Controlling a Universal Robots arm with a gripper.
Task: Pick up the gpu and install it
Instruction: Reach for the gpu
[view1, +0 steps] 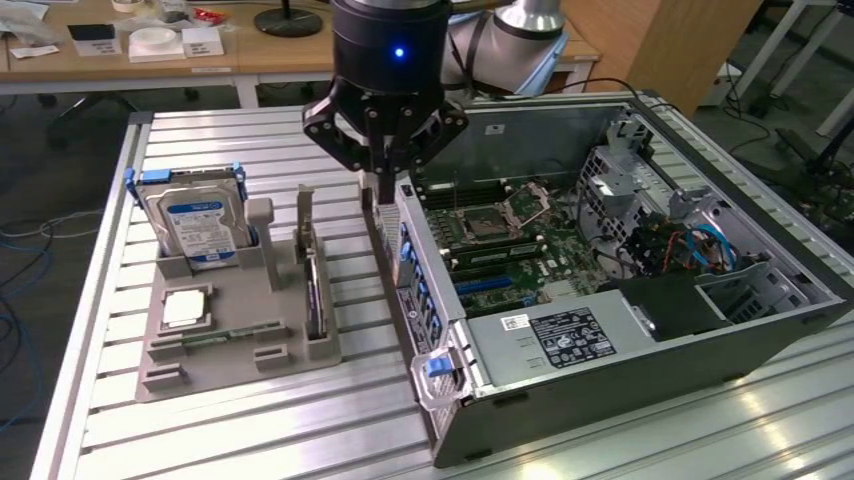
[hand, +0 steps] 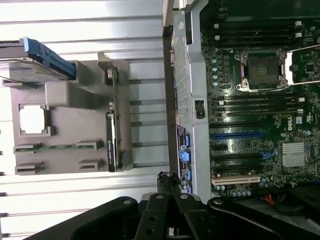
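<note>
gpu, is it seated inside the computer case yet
No, the gpu stands on edge in a slot of the gray holder, outside the open computer case.

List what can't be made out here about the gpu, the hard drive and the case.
- gpu: stands edge-on in the grey holder, so both views hide its faces.
- hard drive: cut off by the frame edge in the wrist view.
- label on the power supply: print too small to read in the exterior view.
- motherboard: partly covered by the power supply in the exterior view.
</note>
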